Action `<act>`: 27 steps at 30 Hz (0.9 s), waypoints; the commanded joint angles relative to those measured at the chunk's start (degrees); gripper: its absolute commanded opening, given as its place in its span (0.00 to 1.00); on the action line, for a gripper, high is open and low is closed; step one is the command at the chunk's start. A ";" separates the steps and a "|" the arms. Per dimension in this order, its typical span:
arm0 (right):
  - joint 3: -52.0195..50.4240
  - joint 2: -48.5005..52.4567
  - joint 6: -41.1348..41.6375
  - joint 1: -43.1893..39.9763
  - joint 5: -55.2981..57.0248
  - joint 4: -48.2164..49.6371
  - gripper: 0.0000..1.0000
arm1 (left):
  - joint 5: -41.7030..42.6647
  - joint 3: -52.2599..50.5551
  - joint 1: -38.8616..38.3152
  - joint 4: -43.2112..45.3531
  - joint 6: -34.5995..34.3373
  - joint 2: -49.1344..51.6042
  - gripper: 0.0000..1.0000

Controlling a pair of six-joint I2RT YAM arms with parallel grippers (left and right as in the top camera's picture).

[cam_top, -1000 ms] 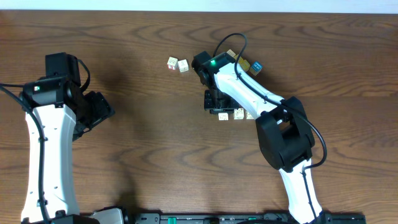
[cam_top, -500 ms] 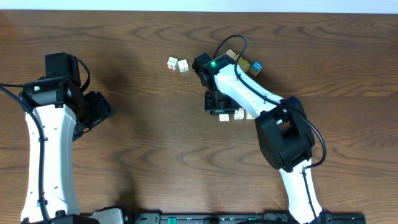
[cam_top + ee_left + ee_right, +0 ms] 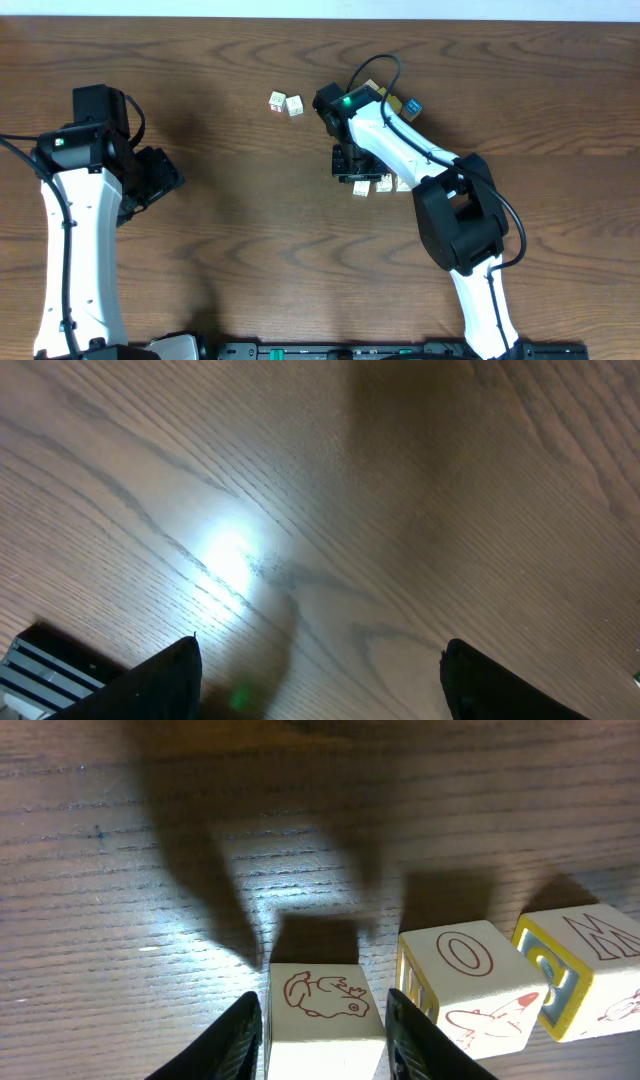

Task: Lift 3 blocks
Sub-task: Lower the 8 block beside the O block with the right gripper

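Observation:
Three whitish blocks lie in a row on the table under the right arm: one (image 3: 360, 187) with a red animal drawing (image 3: 325, 1010), one (image 3: 383, 183) marked with an O (image 3: 465, 985), and a third (image 3: 402, 183) with an M (image 3: 590, 965). My right gripper (image 3: 322, 1003) is down at the table, its fingers (image 3: 245, 1030) on either side of the animal block with thin gaps, so it is open. The block rests on the wood. My left gripper (image 3: 320, 670) hangs wide open over bare table at the left (image 3: 165, 180).
Two more pale cubes (image 3: 285, 103) lie to the back left of the right arm. A tan cube (image 3: 372, 88), a yellow one (image 3: 394, 104) and a blue one (image 3: 413, 106) sit behind it. The table's far edge (image 3: 320, 18) runs along the top.
The right gripper's jaws have spread a little off the animal block, and the right arm has edged slightly right. The left arm has not moved.

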 commanded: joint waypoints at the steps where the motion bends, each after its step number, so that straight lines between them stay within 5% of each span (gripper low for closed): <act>1: -0.31 -1.86 -0.92 -0.26 0.52 0.13 0.39 | -0.37 1.01 0.20 -0.37 -0.52 -0.20 0.77; 19: -0.28 -1.86 -2.82 -0.44 -5.25 -1.36 0.39 | -0.37 1.01 0.20 -0.35 -0.52 -0.20 0.77; 27: -0.28 -1.86 -2.82 -0.55 -5.25 -4.42 0.48 | -0.37 1.01 0.20 -0.35 -0.52 -0.20 0.77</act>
